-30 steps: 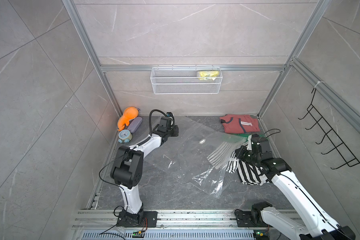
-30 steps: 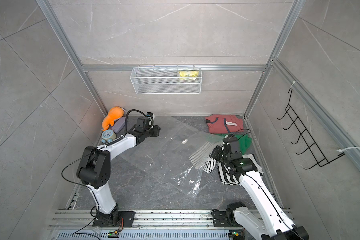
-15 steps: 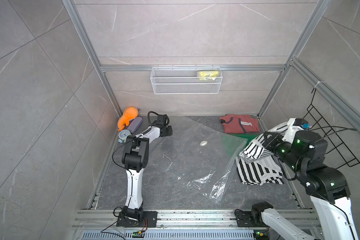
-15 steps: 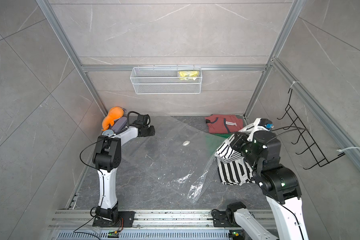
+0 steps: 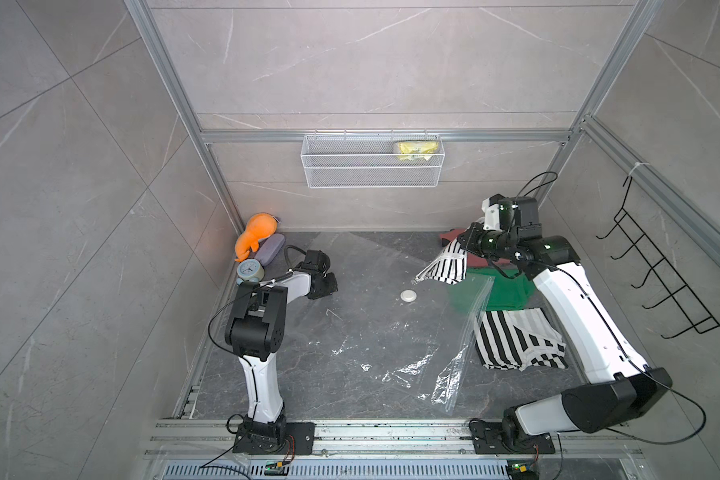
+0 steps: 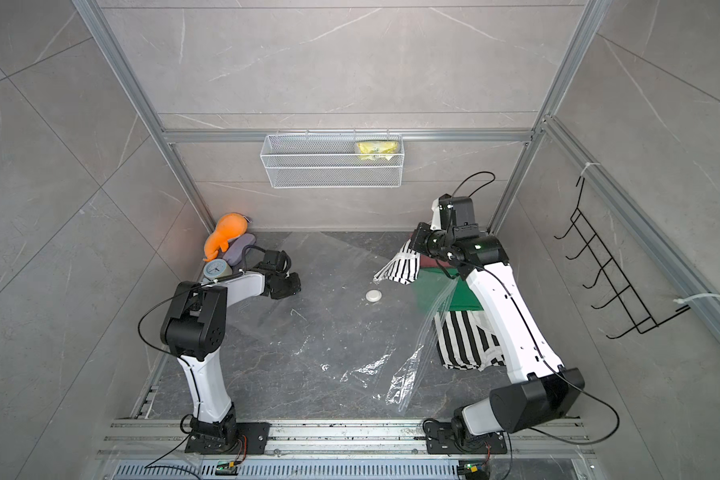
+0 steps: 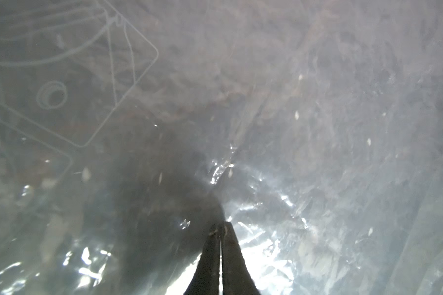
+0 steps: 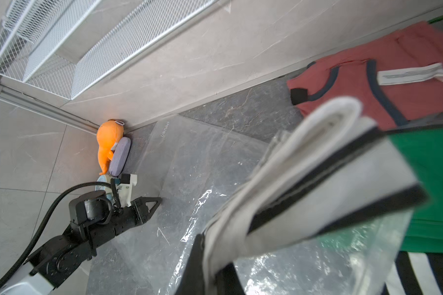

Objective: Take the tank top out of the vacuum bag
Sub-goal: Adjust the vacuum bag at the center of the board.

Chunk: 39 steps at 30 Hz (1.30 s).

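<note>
The clear vacuum bag [image 5: 362, 332] lies flat on the dark floor, its round white valve [image 5: 408, 296] facing up. At the bag's far-left part my left gripper [image 5: 331, 286] is pressed low; in the left wrist view it [image 7: 220, 226] is shut, with plastic creases running into its tips. My right gripper [image 5: 464, 243] is raised near the back right, shut on the black-and-white striped tank top [image 5: 445, 266]. The top hangs clear above the bag's right edge, bunched between the fingers [image 8: 198, 245] in the right wrist view.
A bolder striped garment [image 5: 516, 338], a green one [image 5: 510, 291] and a red one [image 8: 368, 84] lie at the right. An orange plush [image 5: 254, 235], purple case [image 5: 269, 248] and small clock [image 5: 250, 270] fill the back-left corner. Wire basket [image 5: 373, 162] and hook rack [image 5: 657, 270] hang on the walls.
My right gripper pulled the tank top out of the bag, lifted it and swung it toward the back right. The left gripper shifted along the bag's left part and shut.
</note>
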Available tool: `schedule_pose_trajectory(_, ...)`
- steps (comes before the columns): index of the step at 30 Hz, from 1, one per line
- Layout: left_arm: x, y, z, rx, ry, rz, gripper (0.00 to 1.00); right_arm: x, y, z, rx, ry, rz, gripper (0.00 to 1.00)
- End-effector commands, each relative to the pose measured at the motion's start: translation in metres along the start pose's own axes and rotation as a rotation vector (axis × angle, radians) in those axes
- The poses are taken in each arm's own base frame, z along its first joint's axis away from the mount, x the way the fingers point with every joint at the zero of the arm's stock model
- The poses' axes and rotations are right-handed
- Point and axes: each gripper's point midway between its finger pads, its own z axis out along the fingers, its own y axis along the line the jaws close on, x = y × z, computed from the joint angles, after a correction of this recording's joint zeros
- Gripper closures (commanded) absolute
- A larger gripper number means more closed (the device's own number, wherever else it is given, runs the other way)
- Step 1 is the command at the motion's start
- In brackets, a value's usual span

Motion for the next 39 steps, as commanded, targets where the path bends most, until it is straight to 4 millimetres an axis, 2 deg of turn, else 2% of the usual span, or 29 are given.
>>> schedule_pose_trajectory(1,0.017,-0.008,-0.025,0.053,-0.007,-0.083,0.98,-0.034,0.039,0.001,-0.147,-0.081,-0.073,1.00)
schedule_pose_trajectory(5,0.046,-0.002,-0.045,-0.006,-0.026,-0.086,1.00,-0.037,0.047,0.040,-0.193,-0.038,-0.107,1.00)
schedule_pose_trajectory(9,0.055,0.005,-0.067,-0.034,-0.086,-0.101,1.00,-0.039,0.055,0.065,-0.221,0.001,-0.126,1.00)
schedule_pose_trajectory(12,0.038,-0.006,-0.080,-0.008,-0.133,-0.038,1.00,-0.044,0.060,0.070,-0.225,-0.004,-0.128,1.00)
schedule_pose_trajectory(16,-0.008,-0.037,-0.096,-0.025,-0.196,0.121,0.99,-0.051,0.059,0.060,-0.199,-0.047,-0.108,1.00)
schedule_pose_trajectory(18,-0.031,-0.051,-0.094,-0.017,-0.217,0.163,0.99,-0.053,0.054,0.051,-0.173,-0.077,-0.084,1.00)
schedule_pose_trajectory(22,-0.065,-0.076,-0.072,0.000,-0.191,0.209,1.00,-0.054,0.050,0.032,-0.163,-0.140,-0.057,1.00)
schedule_pose_trajectory(24,-0.076,-0.084,-0.052,-0.001,-0.150,0.220,1.00,-0.054,0.049,0.021,-0.161,-0.159,-0.060,1.00)
schedule_pose_trajectory(29,-0.093,-0.093,-0.008,-0.012,-0.088,0.233,1.00,-0.051,0.045,0.017,-0.130,-0.149,-0.084,1.00)
schedule_pose_trajectory(32,-0.095,-0.087,0.013,-0.028,-0.059,0.214,1.00,-0.051,0.046,0.013,-0.138,-0.155,-0.085,1.00)
schedule_pose_trajectory(35,-0.097,-0.072,0.029,-0.054,-0.042,0.171,1.00,-0.049,0.046,0.009,-0.139,-0.157,-0.088,1.00)
schedule_pose_trajectory(39,-0.089,-0.054,0.041,-0.083,-0.013,0.125,1.00,-0.044,0.043,0.011,-0.139,-0.152,-0.083,1.00)
